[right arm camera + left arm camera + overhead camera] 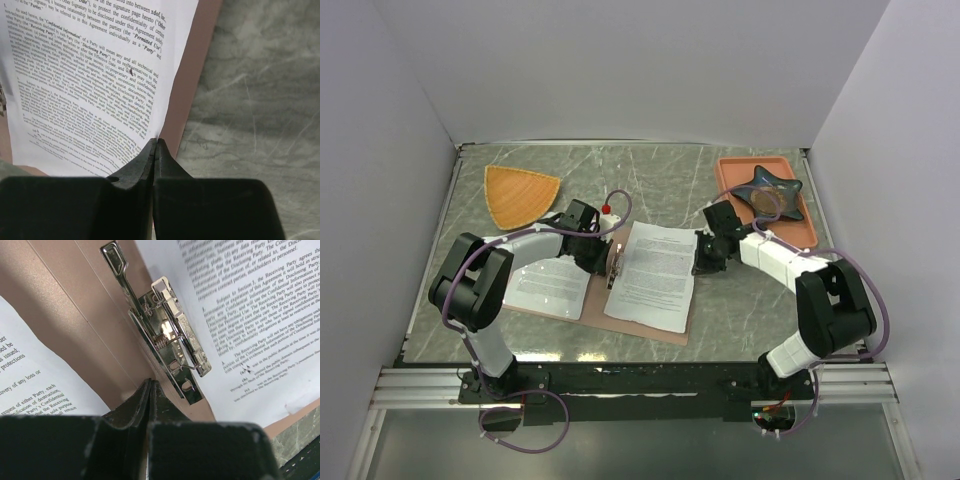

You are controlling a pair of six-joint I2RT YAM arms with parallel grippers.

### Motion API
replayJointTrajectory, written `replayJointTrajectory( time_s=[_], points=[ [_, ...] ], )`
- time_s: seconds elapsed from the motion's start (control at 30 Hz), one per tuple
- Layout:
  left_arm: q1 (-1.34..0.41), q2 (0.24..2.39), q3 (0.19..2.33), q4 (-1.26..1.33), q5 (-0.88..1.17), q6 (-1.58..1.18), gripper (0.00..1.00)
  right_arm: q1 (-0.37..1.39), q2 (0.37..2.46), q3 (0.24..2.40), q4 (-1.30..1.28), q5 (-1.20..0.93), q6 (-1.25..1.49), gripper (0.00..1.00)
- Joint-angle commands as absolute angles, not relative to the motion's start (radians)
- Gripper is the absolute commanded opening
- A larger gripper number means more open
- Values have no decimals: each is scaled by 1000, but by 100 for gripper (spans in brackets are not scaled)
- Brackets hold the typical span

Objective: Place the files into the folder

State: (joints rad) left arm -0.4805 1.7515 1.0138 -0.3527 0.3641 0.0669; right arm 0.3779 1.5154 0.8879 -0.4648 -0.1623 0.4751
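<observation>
The pinkish-brown folder [598, 296] lies open in the middle of the table, with a metal clip [614, 262] at its crease. One printed sheet [550, 285] lies on its left half and another [655, 275] on its right half. My left gripper [605, 258] is shut and empty, its tips [151, 382] just above the crease beside the clip [170, 340]. My right gripper [700, 258] is shut at the right sheet's outer edge. In the right wrist view the sheet [90, 75] runs into the seam of the gripper's tips [156, 141], above the folder [195, 75].
An orange fan-shaped plate [520, 193] lies at the back left. A salmon tray [725, 170] at the back right holds a dark star-shaped object [768, 190]. Grey marble tabletop [260, 100] lies right of the folder.
</observation>
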Motion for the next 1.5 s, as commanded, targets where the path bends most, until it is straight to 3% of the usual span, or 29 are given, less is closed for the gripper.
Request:
replayJointTrajectory(
  time_s=[0.0, 1.47],
  points=[
    [-488, 1753, 1012, -400, 357, 75, 6, 388, 1523, 951, -509, -175, 353, 0],
    [-568, 1718, 1011, -440, 414, 64, 6, 469, 1554, 902, -486, -97, 489, 0]
  ],
)
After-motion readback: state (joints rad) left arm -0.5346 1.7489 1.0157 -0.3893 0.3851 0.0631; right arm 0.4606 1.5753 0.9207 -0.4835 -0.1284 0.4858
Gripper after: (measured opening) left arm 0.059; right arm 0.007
